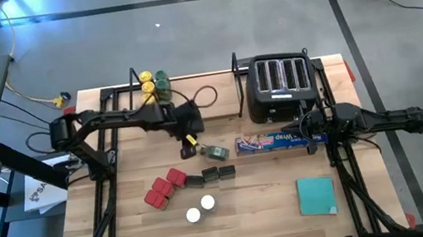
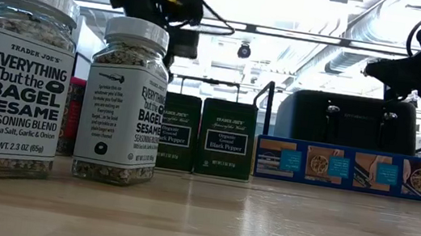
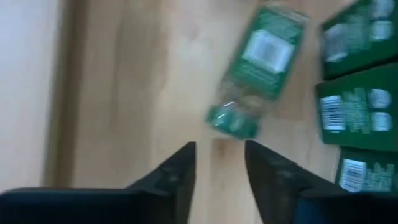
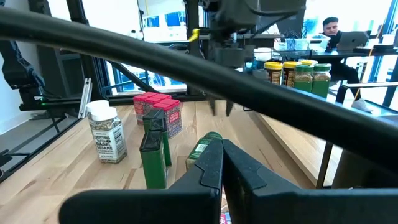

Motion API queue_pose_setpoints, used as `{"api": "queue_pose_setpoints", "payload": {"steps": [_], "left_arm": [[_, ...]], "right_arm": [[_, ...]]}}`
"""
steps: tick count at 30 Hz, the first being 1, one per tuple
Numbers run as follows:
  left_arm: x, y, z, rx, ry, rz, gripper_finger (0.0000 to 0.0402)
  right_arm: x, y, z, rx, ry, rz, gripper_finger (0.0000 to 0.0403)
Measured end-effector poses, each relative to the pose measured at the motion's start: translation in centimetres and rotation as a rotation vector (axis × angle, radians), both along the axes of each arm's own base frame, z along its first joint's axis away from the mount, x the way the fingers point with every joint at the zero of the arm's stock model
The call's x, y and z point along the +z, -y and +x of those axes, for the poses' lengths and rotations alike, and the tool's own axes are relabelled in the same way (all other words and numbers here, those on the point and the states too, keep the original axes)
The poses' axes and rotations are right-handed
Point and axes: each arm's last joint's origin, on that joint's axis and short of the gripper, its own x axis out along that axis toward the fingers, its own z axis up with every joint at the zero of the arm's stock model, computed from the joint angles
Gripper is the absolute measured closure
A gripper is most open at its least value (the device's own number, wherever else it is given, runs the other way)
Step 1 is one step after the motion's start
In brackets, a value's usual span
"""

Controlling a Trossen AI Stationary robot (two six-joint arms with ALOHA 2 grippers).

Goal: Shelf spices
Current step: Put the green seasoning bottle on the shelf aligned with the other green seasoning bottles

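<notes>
Jars on shelf (image 1: 216, 92), three red tins (image 1: 164, 188), two white-capped jars (image 1: 200, 209)

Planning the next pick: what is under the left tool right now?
Below the open left tool, a green-lidded jar lies tipped on the bare wooden table. Nothing is held. Its underside is hidden.

A green-lidded spice jar (image 3: 258, 68) is seen lying on its side on the wood just ahead of the left gripper's (image 3: 219, 163) parted jaws, lid end nearest them. Three green black-pepper tins (image 1: 219, 173) are stood in a row beyond it, to one side of the jaws. Red square tins (image 1: 163, 189) are clustered nearby, with two white-capped bagel seasoning jars (image 1: 200, 208) past them. Yellow- and green-lidded jars (image 1: 154, 85) are set upright on the shelf (image 1: 191, 96), behind the jaws.
</notes>
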Motion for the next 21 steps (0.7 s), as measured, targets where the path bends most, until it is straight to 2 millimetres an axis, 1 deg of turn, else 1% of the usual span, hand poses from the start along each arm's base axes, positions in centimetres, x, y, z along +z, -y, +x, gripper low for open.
{"api": "queue_pose_setpoints", "payload": {"steps": [4,7,11,14,18,21], "left_arm": [[-0.4,1.0,0.3,-0.061,0.042,0.021,0.0197],[-0.4,1.3,0.8,-0.065,0.087,0.052,0.0149],[-0.3,1.5,1.0,-0.097,0.117,0.079,0.0102],[-1.0,1.7,1.2,-0.134,0.093,0.098,0.0089],[-2.4,2.2,1.7,-0.193,0.056,0.102,0.0087],[-3.3,2.4,2.0,-0.199,0.029,0.114,0.0087]], "right_arm": [[0.0,0.0,0.0,0.000,0.000,0.000,0.0403],[0.0,0.0,0.0,0.000,0.000,0.000,0.0403],[0.0,0.0,0.0,0.000,0.000,0.000,0.0403],[0.0,0.0,0.0,0.000,0.000,0.000,0.0403],[0.0,0.0,0.0,0.000,0.000,0.000,0.0403],[0.0,0.0,0.0,0.000,0.000,0.000,0.0403]]}}
